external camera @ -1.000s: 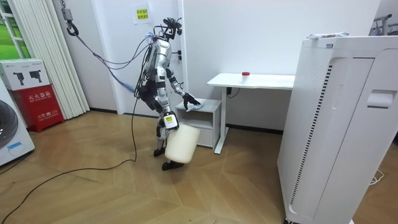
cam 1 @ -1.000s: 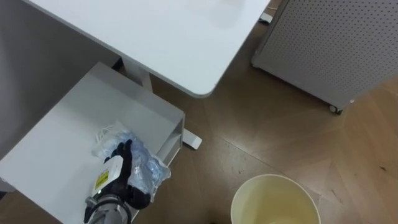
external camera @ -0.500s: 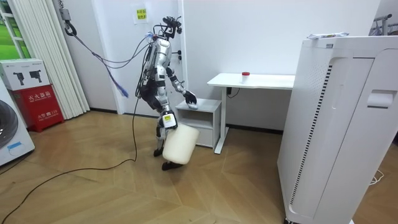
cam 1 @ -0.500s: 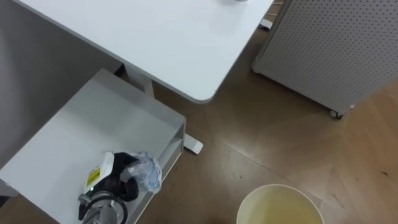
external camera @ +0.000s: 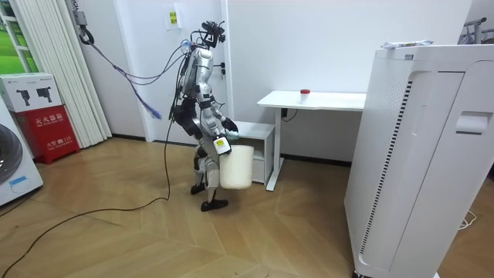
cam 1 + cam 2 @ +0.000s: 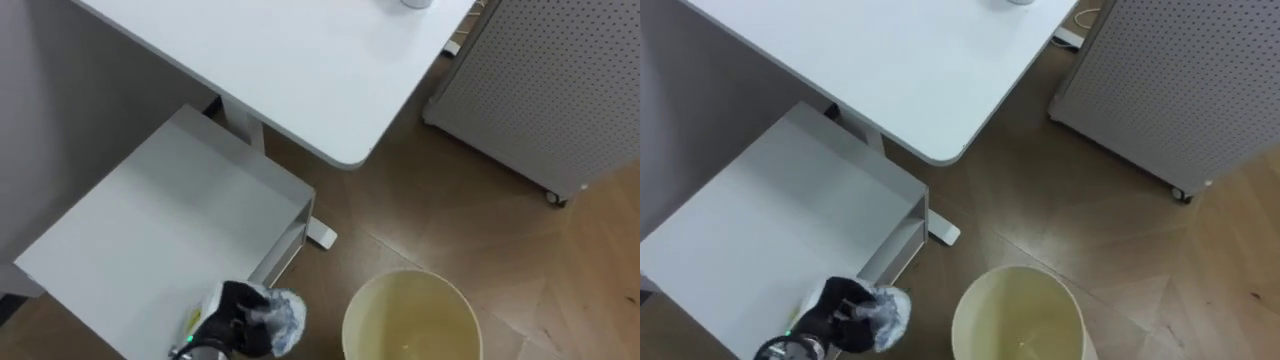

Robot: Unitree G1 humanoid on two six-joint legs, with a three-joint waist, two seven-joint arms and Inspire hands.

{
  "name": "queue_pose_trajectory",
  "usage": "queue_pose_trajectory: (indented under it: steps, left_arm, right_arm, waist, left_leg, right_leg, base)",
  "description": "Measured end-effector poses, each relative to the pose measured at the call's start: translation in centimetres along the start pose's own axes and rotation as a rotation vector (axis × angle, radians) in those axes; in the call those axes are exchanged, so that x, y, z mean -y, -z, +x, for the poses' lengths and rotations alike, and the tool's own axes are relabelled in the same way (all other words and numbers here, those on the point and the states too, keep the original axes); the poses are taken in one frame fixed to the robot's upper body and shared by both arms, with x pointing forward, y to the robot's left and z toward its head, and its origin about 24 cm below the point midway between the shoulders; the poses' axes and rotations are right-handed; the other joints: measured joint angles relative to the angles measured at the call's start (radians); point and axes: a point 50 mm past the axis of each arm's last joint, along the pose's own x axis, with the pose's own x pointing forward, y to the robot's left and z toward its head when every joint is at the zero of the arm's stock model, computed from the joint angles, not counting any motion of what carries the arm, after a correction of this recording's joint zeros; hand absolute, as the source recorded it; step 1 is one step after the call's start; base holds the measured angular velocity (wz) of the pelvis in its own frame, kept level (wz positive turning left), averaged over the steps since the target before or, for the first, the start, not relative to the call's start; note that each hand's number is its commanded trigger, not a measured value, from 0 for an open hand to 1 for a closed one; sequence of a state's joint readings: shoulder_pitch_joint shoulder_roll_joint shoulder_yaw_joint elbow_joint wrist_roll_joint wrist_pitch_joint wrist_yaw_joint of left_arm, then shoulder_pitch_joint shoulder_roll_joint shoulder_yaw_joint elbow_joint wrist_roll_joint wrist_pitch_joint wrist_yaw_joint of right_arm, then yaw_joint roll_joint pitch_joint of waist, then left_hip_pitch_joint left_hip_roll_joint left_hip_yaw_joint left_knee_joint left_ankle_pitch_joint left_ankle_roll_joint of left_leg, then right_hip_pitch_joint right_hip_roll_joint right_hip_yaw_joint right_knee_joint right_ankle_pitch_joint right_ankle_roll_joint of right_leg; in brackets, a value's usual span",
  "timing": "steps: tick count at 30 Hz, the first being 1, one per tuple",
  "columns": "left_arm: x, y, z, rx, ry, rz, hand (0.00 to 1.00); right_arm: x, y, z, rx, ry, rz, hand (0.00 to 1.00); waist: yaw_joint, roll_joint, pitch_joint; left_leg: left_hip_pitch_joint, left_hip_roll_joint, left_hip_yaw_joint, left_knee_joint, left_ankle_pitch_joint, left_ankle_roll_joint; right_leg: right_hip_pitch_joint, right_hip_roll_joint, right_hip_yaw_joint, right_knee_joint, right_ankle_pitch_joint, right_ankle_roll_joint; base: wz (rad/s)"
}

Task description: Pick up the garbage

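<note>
While the left hand (image 6: 233, 318) grips garbage (image 6: 286, 320), wood floor (image 6: 480, 230) borders the cabinet (image 6: 160, 220).

Soft, even light falls from overhead. The flat white tabletop (image 6: 280, 70), up beyond the dark left hand (image 6: 238, 318), is the brightest surface and shows no hard glare. Below its edge the grey wall (image 6: 60, 110), to the hand's upper left, lies in shadow. The brown wooden floor (image 6: 470, 230) to the hand's right carries a faint sheen. Small glints catch on the crumpled clear plastic (image 6: 283, 318) clutched in the hand. Just right of it, the pale yellow round bin (image 6: 400, 285) is softly shaded inside.
</note>
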State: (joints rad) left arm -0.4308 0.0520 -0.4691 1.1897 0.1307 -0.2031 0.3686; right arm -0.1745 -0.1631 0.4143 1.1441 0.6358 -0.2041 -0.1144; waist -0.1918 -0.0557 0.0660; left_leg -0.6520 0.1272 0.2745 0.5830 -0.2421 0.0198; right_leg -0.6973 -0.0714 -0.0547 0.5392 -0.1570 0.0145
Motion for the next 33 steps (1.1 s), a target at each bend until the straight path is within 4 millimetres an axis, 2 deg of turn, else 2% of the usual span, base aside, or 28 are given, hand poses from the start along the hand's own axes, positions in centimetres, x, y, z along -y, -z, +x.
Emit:
queue_pose_trajectory:
  steps: [1, 7, 12, 13, 14, 15, 19, 33]
  left_arm:
    - [0.8, -0.4, -0.1, 0.016, 0.04, 0.01, 1.0]
    - [4.3, -3.5, -0.9, 0.133, 0.221, -0.001, 1.0]
    - [5.3, -3.7, -1.4, 0.151, 0.291, 0.022, 1.0]
    - [5.5, -3.7, -1.4, 0.154, 0.305, 0.032, 0.8]
    - [5.6, -3.7, -1.5, 0.155, 0.31, 0.034, 0.54]
    - [5.8, -3.7, -1.6, 0.159, 0.319, 0.043, 0.0]
    - [5.9, -3.7, -1.6, 0.162, 0.326, 0.054, 0.0]
    - [6.4, -2.6, -2.3, 0.14, 0.325, 0.07, 0.0]
  right_arm:
    - [-0.9, -0.2, 0.1, 0.01, -0.033, -0.012, 1.0]
    - [-3.0, -0.8, 0.1, 0.04, -0.149, -0.063, 1.0]
    - [-3.6, -1.1, 0.1, 0.051, -0.184, -0.136, 1.0]
    - [-3.7, -1.1, 0.1, 0.053, -0.189, -0.148, 1.0]
    - [-3.8, -1.1, 0.1, 0.053, -0.191, -0.152, 1.0]
    - [-4.0, -1.0, 0.1, 0.053, -0.197, -0.157, 1.0]
    - [-4.2, -0.9, 0.0, 0.048, -0.204, -0.162, 1.0]
    - [-4.2, -0.6, 0.0, 0.038, -0.209, -0.18, 1.0]
  waist:
    - [-0.003, -0.008, -0.0007]
    - [0.003, -0.012, -0.0019]
    - [0.002, -0.014, -0.002]
    - [0.002, -0.017, -0.0015]
    - [0.002, -0.018, -0.0017]
    - [0.001, -0.023, -0.0019]
    - [0.001, -0.03, -0.0052]
    - [0.001, -0.03, -0.0121]
  left_leg:
    - [-0.001, 0.0, 0.0, 0.0, 0.0, 0.0]
    - [-0.003, 0.0, 0.0, -0.006, 0.0, 0.0]
    - [-0.002, 0.0, -0.001, -0.005, 0.0, 0.0]
    - [-0.002, 0.0, -0.001, -0.004, 0.0, 0.0]
    - [-0.002, 0.0, -0.001, -0.003, 0.0, 0.0]
    - [-0.002, 0.0, 0.0, 0.0, 0.0, 0.0]
    - [-0.007, 0.001, -0.001, 0.002, 0.0, 0.0]
    - [-0.001, 0.0, -0.002, 0.002, 0.0, 0.0]
  right_leg:
    - [0.0, 0.0, -0.001, 0.0, 0.0, 0.0]
    - [0.0, 0.001, -0.002, -0.008, 0.0, 0.0]
    - [0.001, 0.0, -0.001, -0.004, 0.0, 0.0]
    - [0.001, 0.0, 0.0, -0.005, 0.0, 0.0]
    - [0.001, 0.0, 0.0, -0.005, 0.0, 0.0]
    - [0.0, 0.001, 0.001, -0.006, 0.0, 0.0]
    - [-0.002, 0.002, 0.0, -0.006, 0.001, 0.001]
    - [0.006, 0.001, -0.001, -0.002, 0.005, 0.001]
  base:
    - [0.0]
    - [-0.01]
    - [-0.01]
    - [0.0]
    - [0.0]
    - [0.0]
    - [0.0]
    - [0.0]
